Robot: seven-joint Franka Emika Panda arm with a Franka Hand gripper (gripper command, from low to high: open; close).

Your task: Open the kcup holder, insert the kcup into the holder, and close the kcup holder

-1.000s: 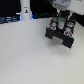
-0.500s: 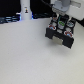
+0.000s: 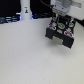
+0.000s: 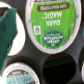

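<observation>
Exterior view: the arm's gripper (image 3: 61,26) hangs low over the black kcup holder (image 3: 61,36), which sits toward the far edge of the pale bench (image 3: 25,57) on the exterior view's right, a green-topped kcup (image 3: 60,21) showing between the fingers; a white post (image 3: 25,10) stands at the far edge toward the exterior view's left. Wrist view: the kcup (image 4: 51,24), its green lid printed "Dark Magic", sits over a round slot of the holder's drawer (image 4: 35,55), with an empty dark slot (image 4: 59,67) just beside it and another pod (image 4: 21,75) in a neighbouring slot. Whether the fingers grip the kcup or stand apart from it, I cannot tell.
</observation>
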